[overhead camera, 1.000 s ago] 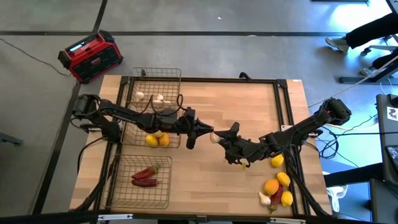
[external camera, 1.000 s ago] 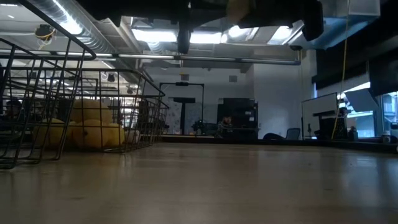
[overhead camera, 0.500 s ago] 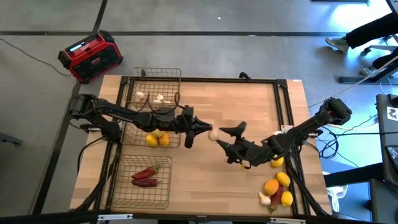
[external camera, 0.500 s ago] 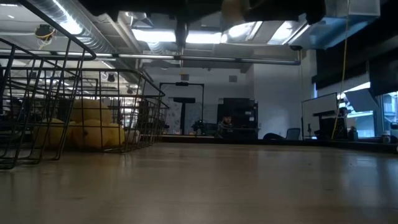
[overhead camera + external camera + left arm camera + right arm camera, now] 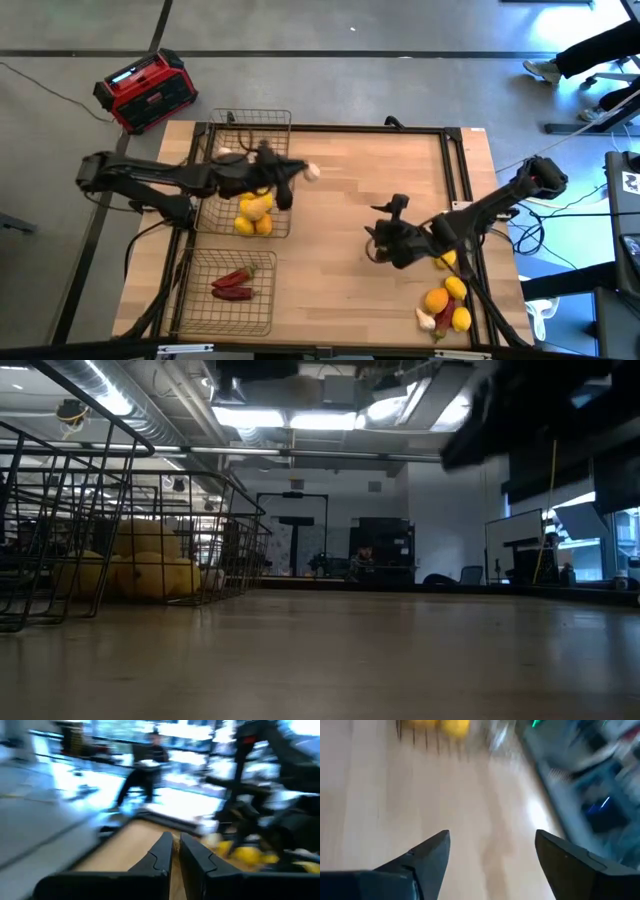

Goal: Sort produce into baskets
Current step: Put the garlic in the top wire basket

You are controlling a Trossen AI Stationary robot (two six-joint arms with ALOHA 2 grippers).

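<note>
Looking down on the table, you see the left gripper [image 5: 303, 172] clamped on a whitish garlic bulb [image 5: 312, 171] just beside the far wire basket [image 5: 232, 118], where other garlic [image 5: 225, 154] lies. Lemons [image 5: 252, 208] sit in the middle basket [image 5: 284, 228] and red chili peppers [image 5: 233, 285] in the near basket [image 5: 258, 326]. Your right gripper [image 5: 384, 229] hangs over bare table [image 5: 340, 290] mid-board, fingers wide apart and empty, with the unsorted pile of produce [image 5: 445, 300] near the right corner.
</note>
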